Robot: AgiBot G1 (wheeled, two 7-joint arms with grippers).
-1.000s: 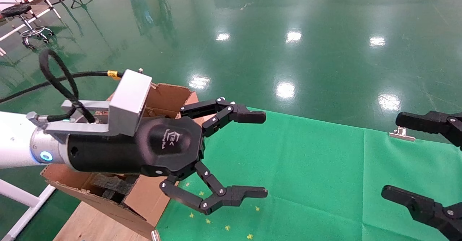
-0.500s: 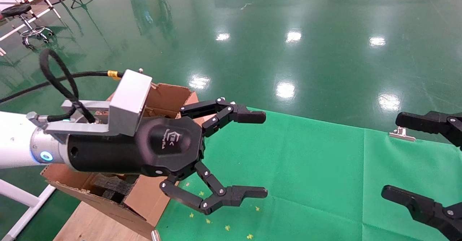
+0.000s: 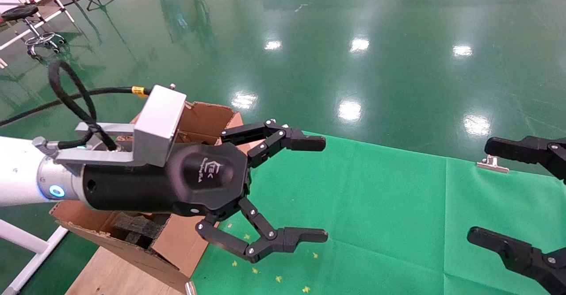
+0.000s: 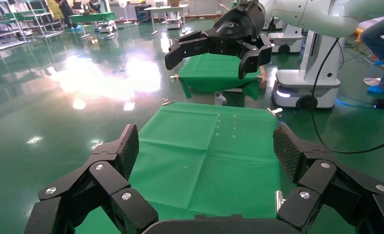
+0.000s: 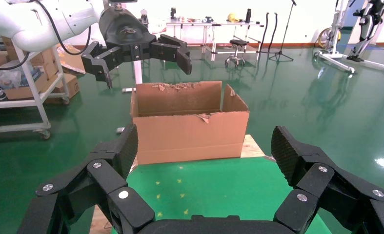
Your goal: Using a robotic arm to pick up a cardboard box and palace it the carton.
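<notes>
While the left gripper (image 3: 316, 189) is hovering wide open and empty at centre frame beside the carton (image 3: 208, 118), no cardboard box to pick up is showing; the right gripper (image 3: 491, 193) risks closing on nothing.

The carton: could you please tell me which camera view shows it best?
The right wrist view: the carton stands whole, flaps upright. In the head view the left hand hides most of it. The left wrist view misses it.
</notes>
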